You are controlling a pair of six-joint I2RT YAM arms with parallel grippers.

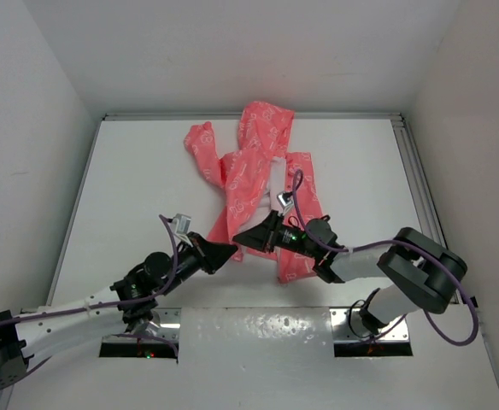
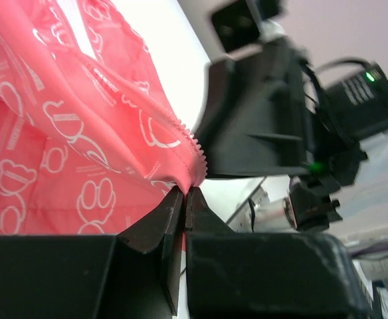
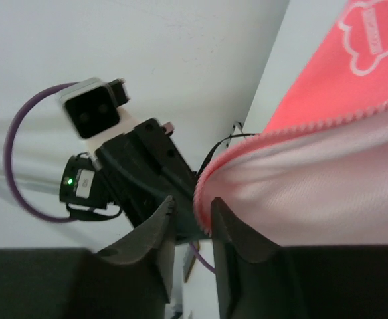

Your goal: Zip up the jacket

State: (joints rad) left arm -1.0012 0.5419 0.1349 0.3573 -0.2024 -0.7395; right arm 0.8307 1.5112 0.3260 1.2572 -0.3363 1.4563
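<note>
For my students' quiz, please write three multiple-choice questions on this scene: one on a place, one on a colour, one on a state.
1. The left hand meets the jacket at its: A far end, B near end, C middle.
2. The jacket's printed marks are: A black, B white, C blue.
3. The left hand is: A wide open, B shut on nothing, C shut on the jacket.
Key: B, the top view shows it at the near hem; B, white on coral-pink; C, its wrist view shows the toothed edge pinched.

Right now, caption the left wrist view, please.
Left gripper pinches the zipper edge of the jacket, right gripper just beyond.
</note>
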